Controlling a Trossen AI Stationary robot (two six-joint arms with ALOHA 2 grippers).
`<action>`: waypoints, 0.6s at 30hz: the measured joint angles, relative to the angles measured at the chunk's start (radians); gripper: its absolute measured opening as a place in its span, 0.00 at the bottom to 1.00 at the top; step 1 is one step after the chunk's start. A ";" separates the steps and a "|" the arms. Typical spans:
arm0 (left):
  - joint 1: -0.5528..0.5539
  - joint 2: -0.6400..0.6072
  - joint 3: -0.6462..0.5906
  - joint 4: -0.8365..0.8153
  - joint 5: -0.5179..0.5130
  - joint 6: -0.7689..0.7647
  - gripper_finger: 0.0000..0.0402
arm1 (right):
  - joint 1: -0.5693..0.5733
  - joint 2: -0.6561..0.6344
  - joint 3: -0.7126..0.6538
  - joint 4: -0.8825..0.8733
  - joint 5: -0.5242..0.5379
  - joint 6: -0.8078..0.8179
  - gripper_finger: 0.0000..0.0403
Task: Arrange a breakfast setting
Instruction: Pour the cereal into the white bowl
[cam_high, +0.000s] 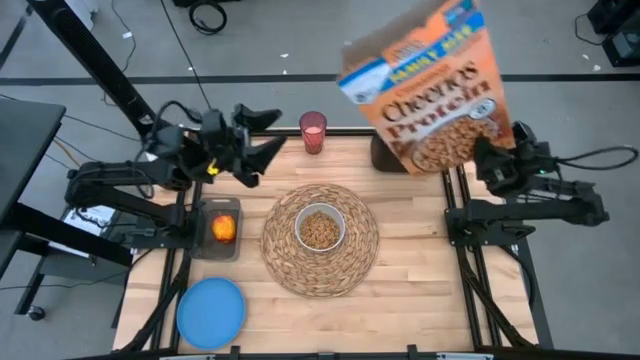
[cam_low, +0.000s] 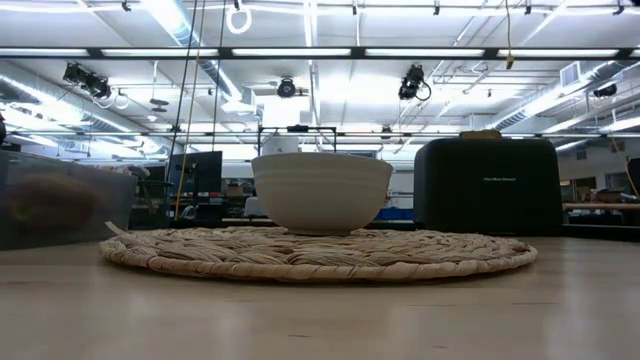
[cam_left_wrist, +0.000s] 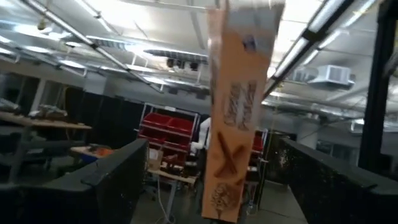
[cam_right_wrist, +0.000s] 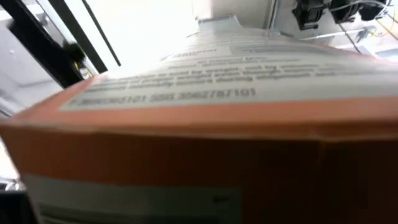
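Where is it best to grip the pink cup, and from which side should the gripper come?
Grip the pink cup across its round wall just below the rim, coming down from above: it stands upright with free table around it, nearest the left gripper.

White bowl (cam_high: 320, 229), woven straw placemat (cam_high: 290, 262), blue plate (cam_high: 211, 312), pink cup (cam_high: 313, 131).

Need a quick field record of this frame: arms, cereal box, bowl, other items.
left gripper: open, empty, above table's far left
right gripper: holding cereal box aloft at far right
bowl: on placemat, holds cereal
apple: in dark tray, left of placemat
blue plate: near-left corner
pink cup: far edge
toaster: behind placemat
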 joint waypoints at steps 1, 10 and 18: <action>0.006 0.010 0.000 0.003 0.013 0.012 0.91 | 0.000 0.044 0.030 0.006 -0.002 -0.003 0.60; 0.050 0.088 0.000 0.096 0.055 0.058 0.97 | 0.000 0.344 0.276 0.038 -0.059 -0.028 0.60; 0.054 0.176 0.000 0.237 0.138 0.059 0.97 | 0.000 0.495 0.363 0.098 -0.064 -0.027 0.60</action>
